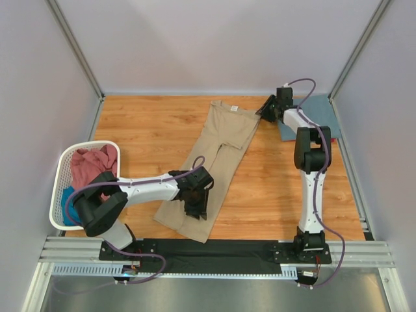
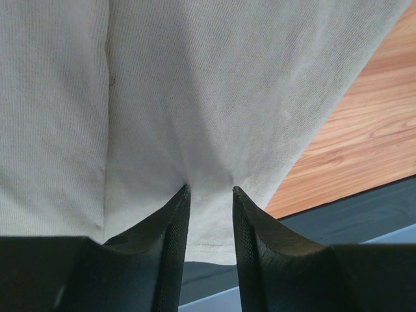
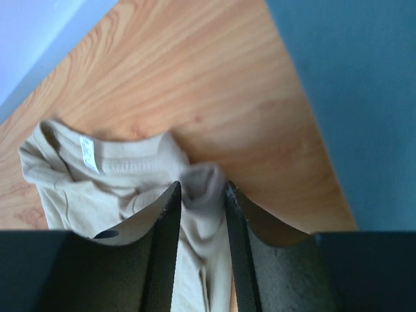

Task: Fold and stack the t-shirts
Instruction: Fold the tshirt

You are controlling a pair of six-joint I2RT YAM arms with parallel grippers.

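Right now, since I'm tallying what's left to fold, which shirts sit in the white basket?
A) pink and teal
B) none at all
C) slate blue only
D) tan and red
A: the top view shows a pink shirt and a teal shirt bunched inside the white basket, while the tan shirt lies out on the table.

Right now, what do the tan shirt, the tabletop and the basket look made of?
The tan t-shirt looks like soft, matte knit cloth: fine ribbing shows, and it puckers. The tabletop is wood or wood-look laminate, smooth, with orange grain lines. The basket is probably white plastic, going by its thin, rigid slats.
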